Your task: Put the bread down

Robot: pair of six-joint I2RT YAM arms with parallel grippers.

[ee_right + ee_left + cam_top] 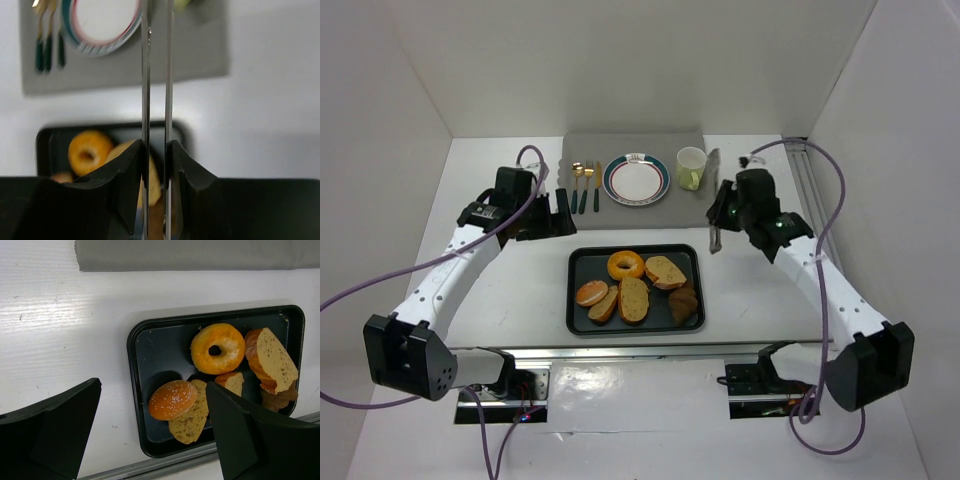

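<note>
While your right gripper (pixel 155 148) clamps tight on the metal tongs (pixel 145 75) just right of the black tray (pixel 588 264), the bread (pixel 634 298) lies on that tray, near the plate (pixel 636 180). Your left gripper (pixel 152 387) hangs with its jaws wide apart, holding nothing.

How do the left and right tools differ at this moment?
The left tool is open and empty; the right tool is shut on metal tongs. The left tool sits off the far-left corner of the tray, the right tool off its far-right corner. Both are outside the tray, and neither touches the bread.
</note>
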